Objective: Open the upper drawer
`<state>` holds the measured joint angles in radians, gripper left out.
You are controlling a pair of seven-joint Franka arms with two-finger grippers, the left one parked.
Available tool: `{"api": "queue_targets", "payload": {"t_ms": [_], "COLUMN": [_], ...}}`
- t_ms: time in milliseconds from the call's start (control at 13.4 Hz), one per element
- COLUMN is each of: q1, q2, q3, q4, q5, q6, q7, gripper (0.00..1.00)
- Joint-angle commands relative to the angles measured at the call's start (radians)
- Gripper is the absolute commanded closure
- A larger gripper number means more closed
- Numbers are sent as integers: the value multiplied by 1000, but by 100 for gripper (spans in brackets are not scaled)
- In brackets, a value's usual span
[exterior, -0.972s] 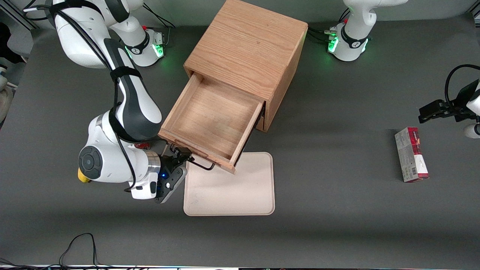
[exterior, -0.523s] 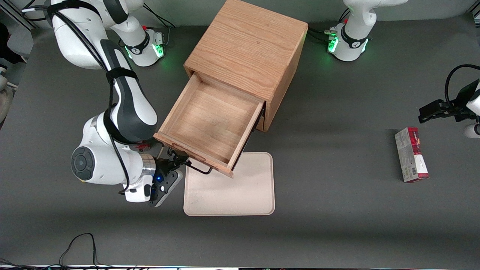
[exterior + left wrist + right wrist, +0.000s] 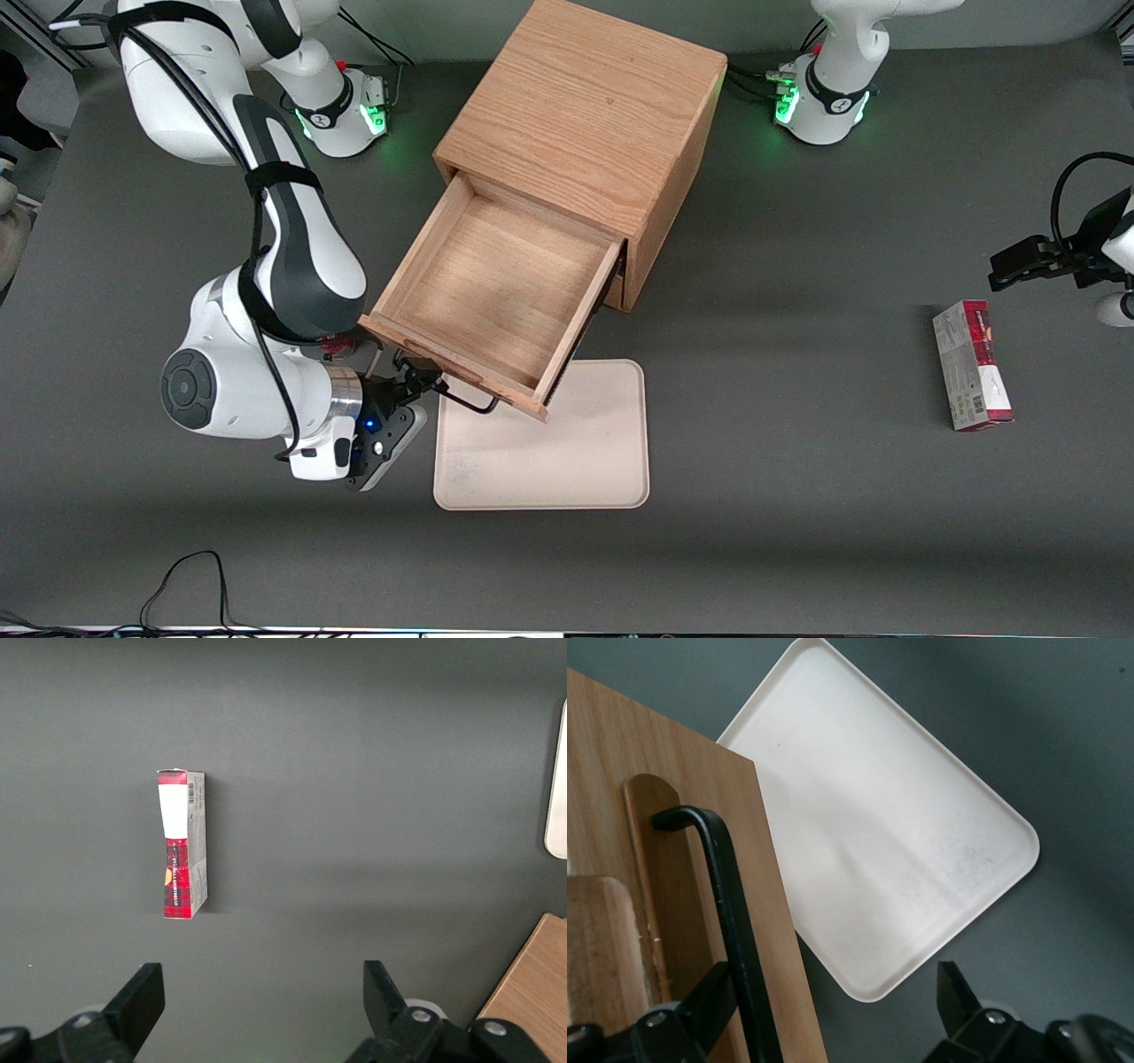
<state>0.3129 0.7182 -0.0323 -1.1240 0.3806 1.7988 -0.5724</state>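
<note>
The upper drawer (image 3: 492,292) stands pulled well out of the wooden cabinet (image 3: 585,115), its bare inside showing. Its black wire bar handle (image 3: 465,399) is on the front, nearer the front camera. My right gripper (image 3: 415,379) is at that handle and open. In the right wrist view the handle (image 3: 731,904) runs along the drawer front (image 3: 656,815) and passes right beside one finger (image 3: 713,997). The other finger (image 3: 955,992) stands far apart from it over the table, so the gripper (image 3: 833,1001) holds nothing.
A cream tray (image 3: 540,439) lies flat on the table, partly under the drawer's front corner, also seen as the tray (image 3: 877,842) in the wrist view. A red and grey box (image 3: 970,363) lies toward the parked arm's end; the left wrist view shows this box (image 3: 182,846).
The drawer has slid farther out of the cabinet, toward the front camera and the working arm's end. My gripper has moved the same way, staying at the handle.
</note>
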Motion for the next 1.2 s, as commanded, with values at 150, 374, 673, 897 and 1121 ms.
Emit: {"api": "queue_targets", "payload": {"t_ms": [150, 374, 673, 897, 1121], "q1": [-38, -47, -81, -81, -80], "q2": [12, 4, -64, -222, -421], "q3": [5, -1, 0, -5, -38], "q4": [99, 130, 130, -30, -266], "q5": [-3, -5, -29, -181, -267], "q6": [-122, -192, -300, -331, -303], "q7": [-4, -4, 2, 2, 115], "gripper": [0, 0, 0, 0, 0]}}
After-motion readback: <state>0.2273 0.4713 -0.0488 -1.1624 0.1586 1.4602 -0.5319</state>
